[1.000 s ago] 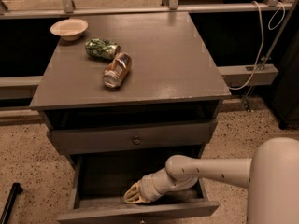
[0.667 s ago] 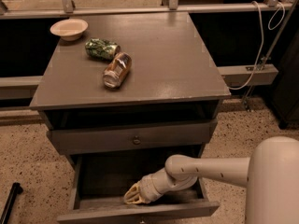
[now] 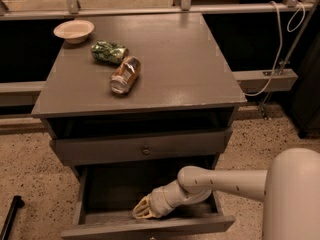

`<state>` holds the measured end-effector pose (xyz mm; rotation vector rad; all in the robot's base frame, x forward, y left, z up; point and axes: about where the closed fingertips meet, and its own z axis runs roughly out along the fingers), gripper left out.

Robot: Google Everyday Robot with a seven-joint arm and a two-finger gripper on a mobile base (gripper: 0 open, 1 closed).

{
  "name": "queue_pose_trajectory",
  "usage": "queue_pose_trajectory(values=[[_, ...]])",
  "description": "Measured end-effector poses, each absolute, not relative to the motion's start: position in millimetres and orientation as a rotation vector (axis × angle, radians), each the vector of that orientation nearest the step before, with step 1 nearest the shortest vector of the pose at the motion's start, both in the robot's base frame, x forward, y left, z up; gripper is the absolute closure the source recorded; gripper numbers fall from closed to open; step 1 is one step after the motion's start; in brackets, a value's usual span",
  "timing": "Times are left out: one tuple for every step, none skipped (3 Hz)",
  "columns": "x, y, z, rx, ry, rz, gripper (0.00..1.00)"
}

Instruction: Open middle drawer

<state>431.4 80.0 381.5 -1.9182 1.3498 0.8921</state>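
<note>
The middle drawer (image 3: 115,228) is a grey drawer pulled well out of the grey cabinet, its dark inside open to view. Its front panel runs along the bottom edge of the camera view. My gripper (image 3: 141,210) is low inside this drawer, just behind the front panel and a little left of centre. The white arm (image 3: 225,181) reaches in from the right. Nothing else shows inside the drawer.
The drawer above (image 3: 100,149) is closed, with a small round knob (image 3: 145,150). On the cabinet top (image 3: 190,64) are a white bowl (image 3: 73,30), a lying green can and another lying can. A white cable (image 3: 280,54) hangs at the right. A black post (image 3: 10,219) stands at lower left.
</note>
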Motion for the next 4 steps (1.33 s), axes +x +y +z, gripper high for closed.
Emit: queue_pose_trajectory(values=[[440, 72, 375, -1.850, 1.376, 0.869, 1.00], [445, 69, 380, -1.844, 1.387, 0.846, 1.00], [458, 58, 385, -1.827, 1.419, 0.784, 1.00], [485, 62, 386, -1.820, 1.432, 0.740, 1.00]])
